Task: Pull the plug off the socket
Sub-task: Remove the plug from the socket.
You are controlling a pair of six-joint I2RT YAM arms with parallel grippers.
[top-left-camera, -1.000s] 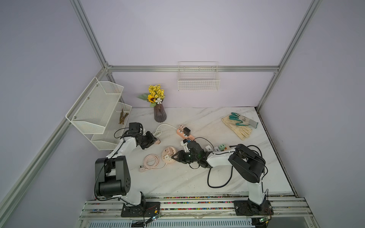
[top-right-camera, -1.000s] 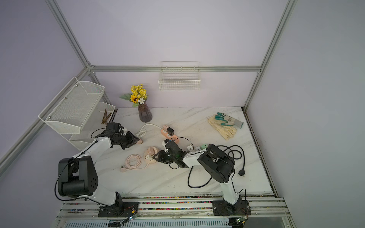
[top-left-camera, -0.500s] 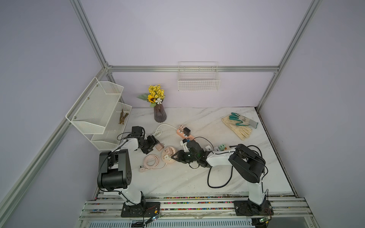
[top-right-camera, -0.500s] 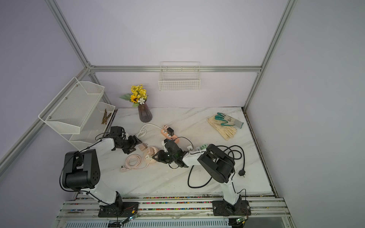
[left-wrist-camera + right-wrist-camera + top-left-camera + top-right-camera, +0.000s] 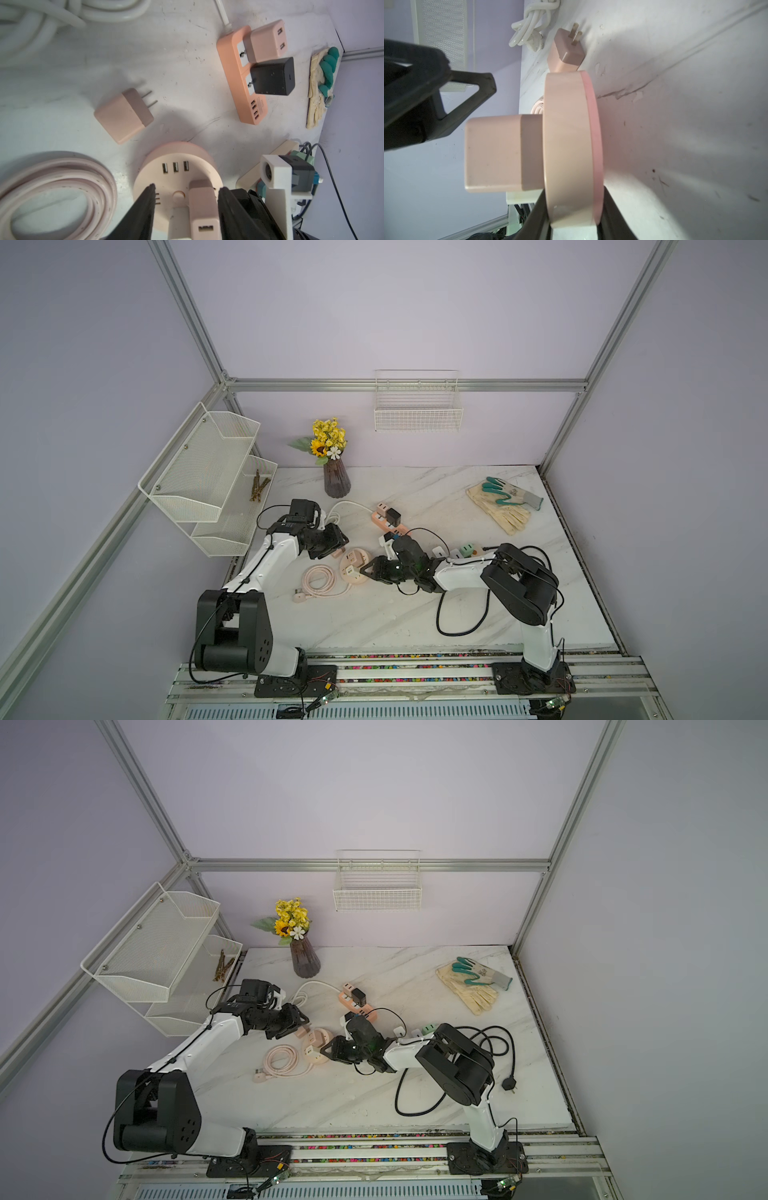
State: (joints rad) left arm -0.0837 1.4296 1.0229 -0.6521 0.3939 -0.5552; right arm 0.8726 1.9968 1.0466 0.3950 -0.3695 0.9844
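White marble-pattern tabletop [image 5: 374, 614] carries: dark ribbed vase [image 5: 336, 481], orange plastic power strip [image 5: 229, 62], round pink plastic socket hub [image 5: 199, 164], loose pink plug [image 5: 122, 116], coiled pink cable [image 5: 62, 166], cream work gloves [image 5: 507, 516].

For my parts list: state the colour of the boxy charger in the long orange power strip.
The boxy charger is black; clearest in left wrist view.

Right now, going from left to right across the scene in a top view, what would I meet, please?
In order: mesh shelf → coiled pink cable → round pink socket → orange power strip → gloves.
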